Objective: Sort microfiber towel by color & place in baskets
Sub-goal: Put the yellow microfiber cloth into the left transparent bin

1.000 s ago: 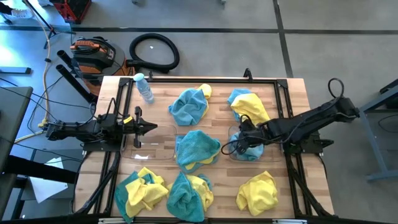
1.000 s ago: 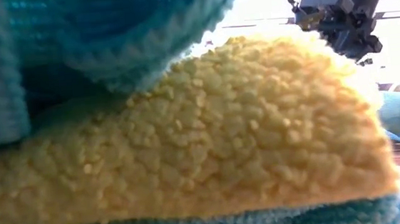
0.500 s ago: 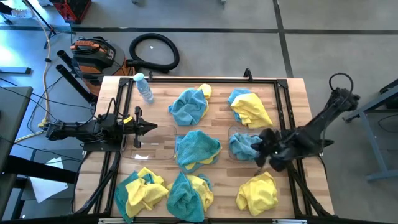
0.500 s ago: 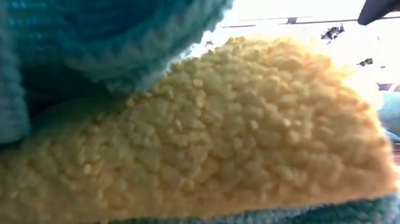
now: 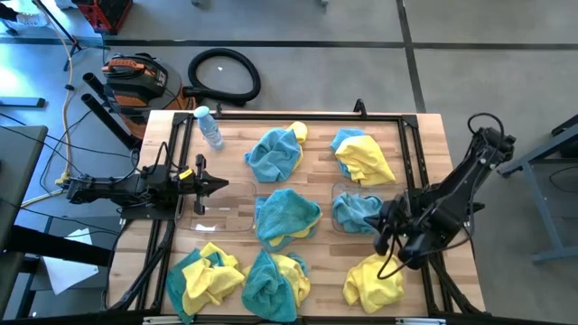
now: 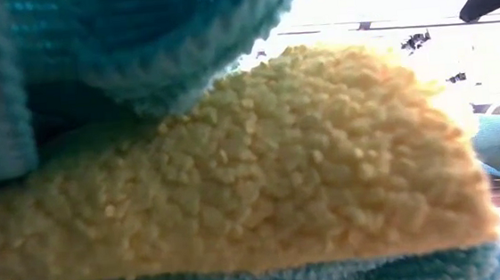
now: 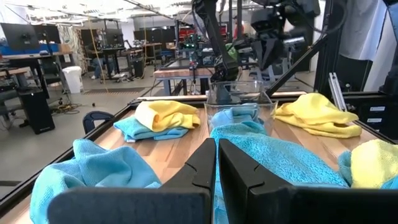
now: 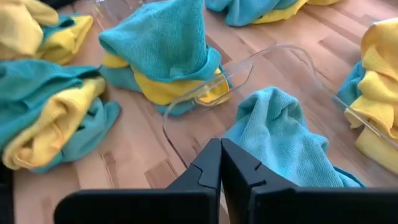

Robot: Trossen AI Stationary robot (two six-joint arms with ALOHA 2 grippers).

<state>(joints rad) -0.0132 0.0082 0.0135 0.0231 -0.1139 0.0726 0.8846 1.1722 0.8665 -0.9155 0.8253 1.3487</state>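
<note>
- A pale wooden butcher-block counter (image 5: 316,158) with a black metal frame around its edges carries everything.
- A clear plastic water bottle with a blue cap (image 5: 209,127) lies near the far left corner.
- Two shallow see-through plastic baskets rest on the wood: the left basket (image 5: 217,209) at the left-middle, the right basket (image 5: 339,194) at the right-middle, with a teal-blue fuzzy towel (image 5: 354,211) inside it.
- Heaps of yellow and teal-blue microfiber towels lie directly on the boards: two along the far side (image 5: 275,152), one in the centre (image 5: 287,215), three along the near edge (image 5: 374,278).
</note>
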